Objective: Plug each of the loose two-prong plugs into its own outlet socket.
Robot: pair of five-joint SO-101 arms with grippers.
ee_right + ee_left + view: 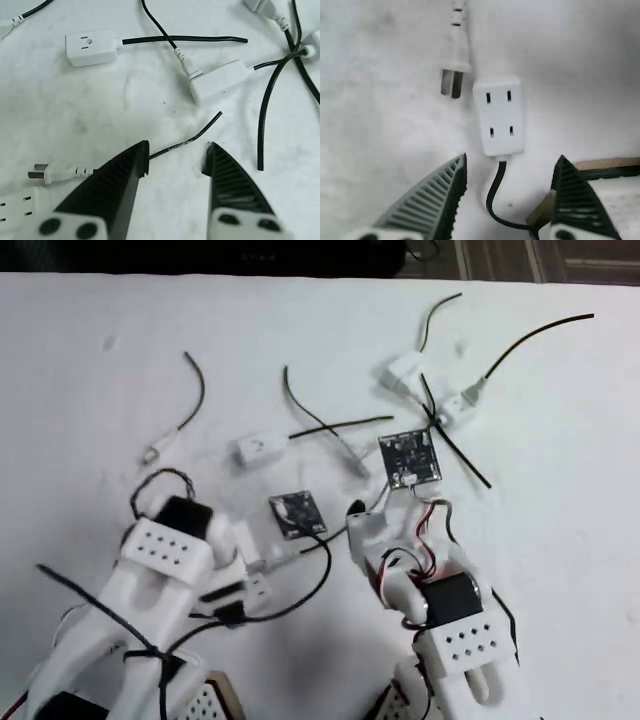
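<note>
**A:** High view first?

**B:** A white tabletop [90,390] strewn with cords. The left arm [165,550] and right arm [450,615] sit at the near edge, with a small board [410,458] ahead of the right one. A single outlet [258,450] lies mid-table, and a far plug [155,452] lies loose, well off to its side.

**A:** Left wrist?

**B:** The left hand [512,161] is spread wide and holds nothing. Past its tips lies a double outlet [498,117], sockets up, with its black lead [495,192] running back between the fingers. A white plug [455,75] lies just beside the outlet's far corner — prongs bare, in no socket.

**A:** Right wrist?

**B:** The right hand [175,152] is apart too, and empty. A thin cord end [185,142] shows in the gap between its tips. The plug [50,173] lies off to one side, near the double outlet's corner — the single outlet sits farther off.
</note>
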